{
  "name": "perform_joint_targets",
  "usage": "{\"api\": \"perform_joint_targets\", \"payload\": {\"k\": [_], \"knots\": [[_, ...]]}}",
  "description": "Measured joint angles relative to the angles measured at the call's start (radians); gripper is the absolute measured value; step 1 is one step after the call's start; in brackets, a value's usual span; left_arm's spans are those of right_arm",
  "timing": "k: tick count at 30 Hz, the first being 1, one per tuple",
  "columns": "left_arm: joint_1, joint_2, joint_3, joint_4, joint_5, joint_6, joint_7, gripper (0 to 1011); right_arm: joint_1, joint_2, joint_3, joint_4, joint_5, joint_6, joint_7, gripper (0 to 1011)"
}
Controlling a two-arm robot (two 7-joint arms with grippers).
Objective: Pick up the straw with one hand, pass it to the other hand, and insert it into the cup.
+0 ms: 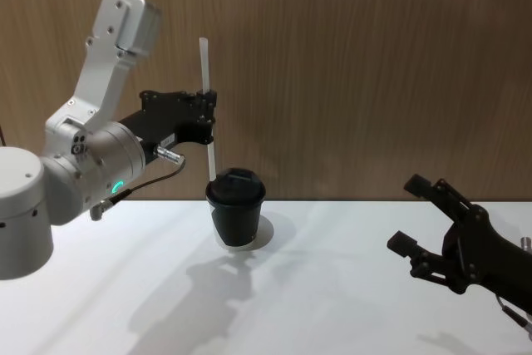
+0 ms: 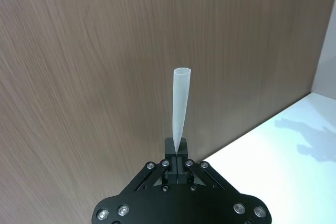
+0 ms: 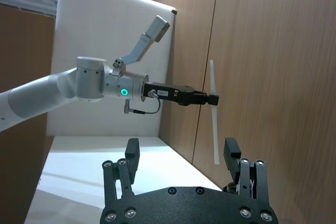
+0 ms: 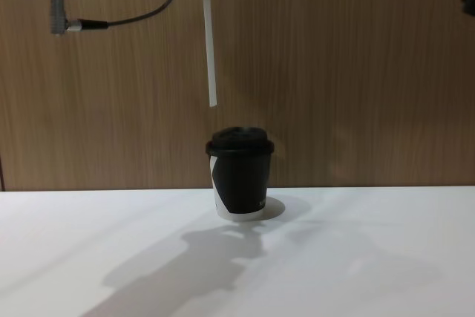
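The straw point(image 1: 204, 64) stands nearly upright in the air, pinched near its middle by my left gripper point(image 1: 206, 115), the one with the silver wrist and green ring. The chest view shows the straw point(image 4: 210, 50) ending a short way above the black lid of the cup point(image 4: 240, 176), over the lid's left side. The cup point(image 1: 236, 209) stands upright on the white table. In the left wrist view the fingers point(image 2: 177, 153) clamp the straw point(image 2: 180, 103). My all-black right gripper point(image 1: 406, 213) hovers open and empty low at the right, apart from the cup; its wrist view shows its spread fingers point(image 3: 231, 153).
A wood-panelled wall point(image 1: 374, 81) rises close behind the cup. The white table point(image 1: 332, 288) stretches between the cup and my right gripper. A black cable point(image 4: 126, 20) loops under the left wrist.
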Motion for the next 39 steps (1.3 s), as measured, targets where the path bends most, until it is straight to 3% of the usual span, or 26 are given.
{"api": "perform_joint_targets", "payload": {"k": [22,39], "knots": [[-0.032,-0.036,0.016,0.078,0.024,-0.003,-0.023,4,0.000,0.000,0.000,0.000,0.000,0.000,0.000,1001],[-0.063,-0.072,0.044,0.172,0.063,-0.046,-0.043,3,0.000,0.000,0.000,0.000,0.000,0.000,0.000,1001]]}}
